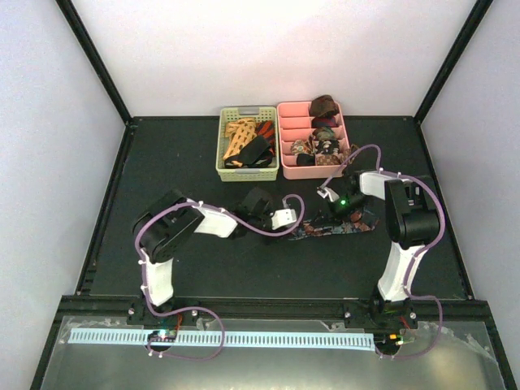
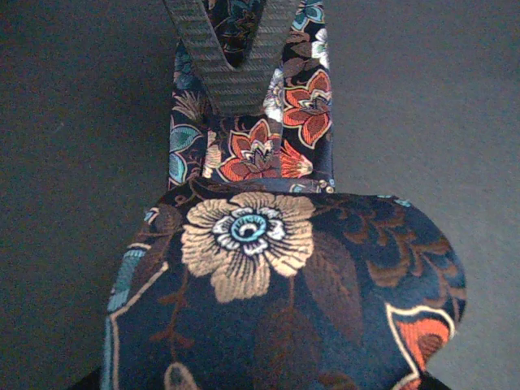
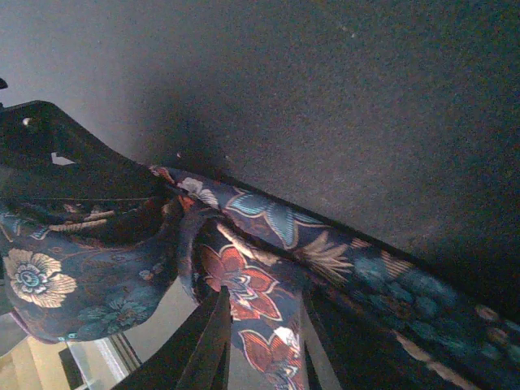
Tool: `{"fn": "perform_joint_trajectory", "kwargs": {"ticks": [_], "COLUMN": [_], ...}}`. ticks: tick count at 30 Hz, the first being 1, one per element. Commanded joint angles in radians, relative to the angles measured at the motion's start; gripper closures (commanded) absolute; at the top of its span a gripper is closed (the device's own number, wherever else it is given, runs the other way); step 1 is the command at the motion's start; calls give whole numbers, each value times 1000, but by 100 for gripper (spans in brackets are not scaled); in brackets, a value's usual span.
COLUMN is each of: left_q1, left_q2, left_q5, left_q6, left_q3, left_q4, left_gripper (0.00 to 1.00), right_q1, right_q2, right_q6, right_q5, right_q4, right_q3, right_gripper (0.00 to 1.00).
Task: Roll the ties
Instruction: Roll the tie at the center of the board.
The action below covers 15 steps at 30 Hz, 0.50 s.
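Observation:
A dark navy floral tie [image 1: 345, 227] lies as a strip on the black table between the arms. In the left wrist view its wide end [image 2: 276, 301] bulges over my left gripper [image 1: 299, 227] and hides the jaws; it seems held there. My right gripper [image 3: 264, 296] has its fingers apart over the narrow strip [image 3: 260, 284], and its ribbed fingers [image 2: 236, 73] show from the front in the left wrist view, tips on the cloth. Other ties lie in the green basket [image 1: 248, 172] as strips and in the pink tray [image 1: 313, 171] as small coils.
The basket and the tray stand side by side at the back middle of the table. The two grippers are close together, right of centre. Black frame posts and white walls ring the table.

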Motion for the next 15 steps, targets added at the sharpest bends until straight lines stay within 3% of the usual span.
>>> {"fn": "perform_joint_trajectory", "kwargs": {"ticks": [1,9,15], "left_q1": [23,46,37], "left_q2": [-63,-71,-34], "left_q5": [-24,-22,-66], "left_q6": [-41,-121,-24], "left_q3": [-53,-32,-11], "left_q4": [-64,-43,-122], "left_gripper": [63,62,63], "right_q1": [0,11,11], "right_q2": [13,14,11], "right_q6": [16,9,-2], "right_q5": [101,112,103], "right_q4": [-4,-12,-12], "right_q3": [-17,-11,5], "right_gripper": [72,72,72]}}
